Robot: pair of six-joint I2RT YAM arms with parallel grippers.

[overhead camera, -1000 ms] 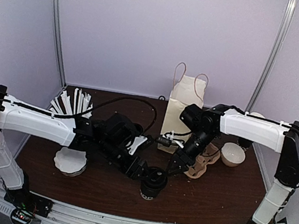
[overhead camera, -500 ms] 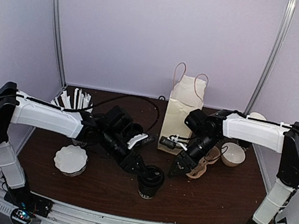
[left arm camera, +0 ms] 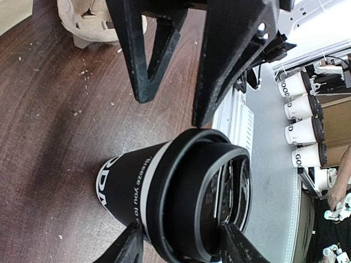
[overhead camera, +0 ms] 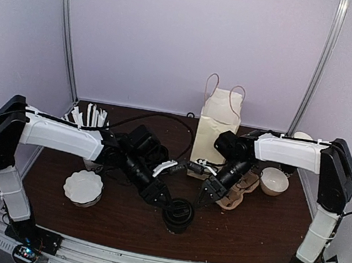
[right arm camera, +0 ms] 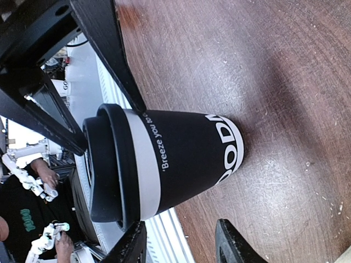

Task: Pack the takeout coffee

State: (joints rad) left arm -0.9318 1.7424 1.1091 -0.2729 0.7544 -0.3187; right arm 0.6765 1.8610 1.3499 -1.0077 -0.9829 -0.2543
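Dark wooden table [overhead camera: 247, 231] enclosed by pale lilac walls. The takeout coffee [overhead camera: 179, 214], black-lidded, stands upright near the front edge at centre, well forward of the paper bag [overhead camera: 216, 128] at the back. The left gripper [overhead camera: 165, 203] is part open at the cup's lidded top, one finger outside the cup and one over the lid. The right gripper [overhead camera: 205, 195], fingers spread and holding nothing, hangs just beside the cup, between it and the cardboard cup carrier [overhead camera: 239, 188].

Left arm [overhead camera: 60, 136] & right arm [overhead camera: 291, 153]: white shells on long links; black joints, wrists, bases. Black cable [overhead camera: 158, 116] loops off left arm. Left gripper [left arm camera: 184, 246] & right gripper [left arm camera: 170, 109]: black, w/ tapered open-frame fingers.
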